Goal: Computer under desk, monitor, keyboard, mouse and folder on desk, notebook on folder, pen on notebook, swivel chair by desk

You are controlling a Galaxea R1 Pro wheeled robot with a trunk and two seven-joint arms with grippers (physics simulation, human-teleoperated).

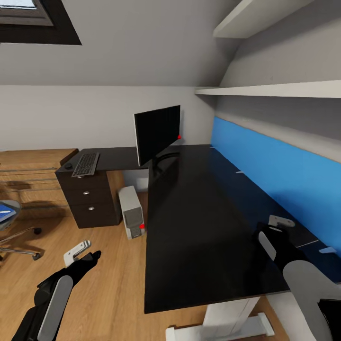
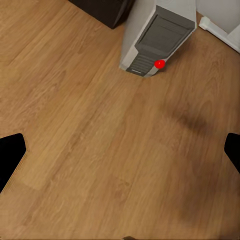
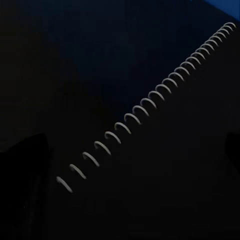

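We look down over the desk point(image 1: 199, 222), its glossy black top running along the blue wall panel point(image 1: 279, 175). The monitor point(image 1: 157, 132) stands at the inner corner of the L, a red dot at its lower corner on the wall side. On the short wing over the dark drawers point(image 1: 92, 201) lies the keyboard point(image 1: 85, 164), and the mouse point(image 1: 68, 166) sits just beside it, toward the wing's outer end. No lettering on any of them is readable from here.

The computer point(image 1: 132, 211) stands on the oak floor point(image 1: 104, 265) beneath the desk edge, beside the drawers, its red light glowing low on the front; the left wrist view catches that same front panel point(image 2: 159, 37) and light.

At the far left edge of the head view the swivel chair point(image 1: 12, 232) pokes in, well apart from the desk, with a sliver of the blue folder point(image 1: 4, 211) on its seat.

Our left gripper point(image 1: 80, 253) hangs over bare floor, fingers spread, nothing between them. Our right gripper point(image 1: 277, 229) is down at the desk's wall-side edge, near the blue panel; the right wrist view shows the white spiral binding of the notebook point(image 3: 145, 107) lying on the dark top, close under the camera. Its fingers show as dark shapes wide apart at the frame edges, so they look spread, and we cannot tell whether they touch the notebook.
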